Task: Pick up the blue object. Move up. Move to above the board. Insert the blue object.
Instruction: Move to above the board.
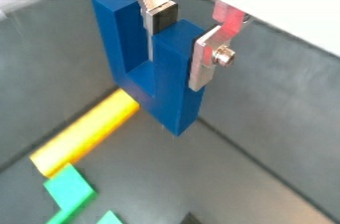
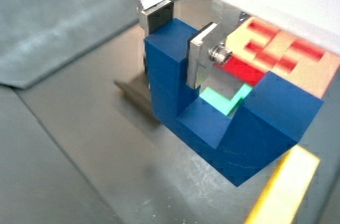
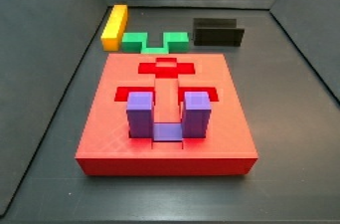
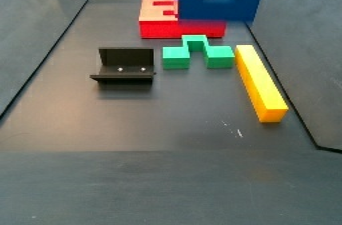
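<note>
Gripper (image 1: 180, 39) pinches one prong of the blue object (image 1: 153, 69), carried aloft, prongs up. The board (image 2: 285, 49) lies ahead and below. Judgement: keep height until centred over the recess, keep the block square, then descend slowly.

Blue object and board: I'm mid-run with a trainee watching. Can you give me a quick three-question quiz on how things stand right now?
1. True or false: the pincer is shut on one prong of the blue object, which hangs clear of the floor.
2. Which piece already sits in the board? A) the purple block B) an orange block C) none
3. Short answer: which piece lies nearest the fixture on the floor?

Key: 1 true. 2 A. 3 the green block.
</note>
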Robot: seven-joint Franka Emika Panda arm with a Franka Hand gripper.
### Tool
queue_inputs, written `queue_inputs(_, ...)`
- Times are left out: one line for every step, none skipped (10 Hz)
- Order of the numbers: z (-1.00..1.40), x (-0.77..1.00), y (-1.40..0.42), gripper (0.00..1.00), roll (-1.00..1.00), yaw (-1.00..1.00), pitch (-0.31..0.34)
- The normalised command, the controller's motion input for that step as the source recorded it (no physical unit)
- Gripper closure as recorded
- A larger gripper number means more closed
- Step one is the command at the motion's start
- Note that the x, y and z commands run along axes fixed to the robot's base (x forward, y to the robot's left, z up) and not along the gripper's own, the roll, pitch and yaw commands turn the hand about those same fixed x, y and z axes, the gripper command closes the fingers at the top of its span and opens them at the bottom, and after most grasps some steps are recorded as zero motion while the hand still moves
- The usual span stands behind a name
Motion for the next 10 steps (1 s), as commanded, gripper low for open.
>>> queue_inputs(0.35, 0.02, 0.0, 1.0, 0.02, 0.01, 0.08)
queue_inputs(0.17, -0.07, -1.4, 1.0, 0.08, -0.01, 0.188)
queue_inputs(0.16, -0.07, -1.4, 1.0, 0.08, -0.01, 0.187)
queue_inputs(0.16, -0.08, -1.4, 1.0, 0.11, 0.0, 0.089)
queue_inputs(0.16, -0.09, -1.4, 1.0, 0.06, 0.0, 0.05)
queue_inputs(0.16, -0.09, -1.4, 1.0, 0.03, 0.01, 0.025)
queue_inputs(0.17, -0.09, -1.4, 1.0, 0.02, 0.01, 0.025)
queue_inputs(0.17, -0.09, -1.4, 1.0, 0.0, 0.01, 0.021)
queue_inputs(0.17, -0.09, -1.4, 1.0, 0.0, 0.0, 0.021)
queue_inputs(0.19, -0.08, -1.4, 1.0, 0.0, 0.01, 0.033)
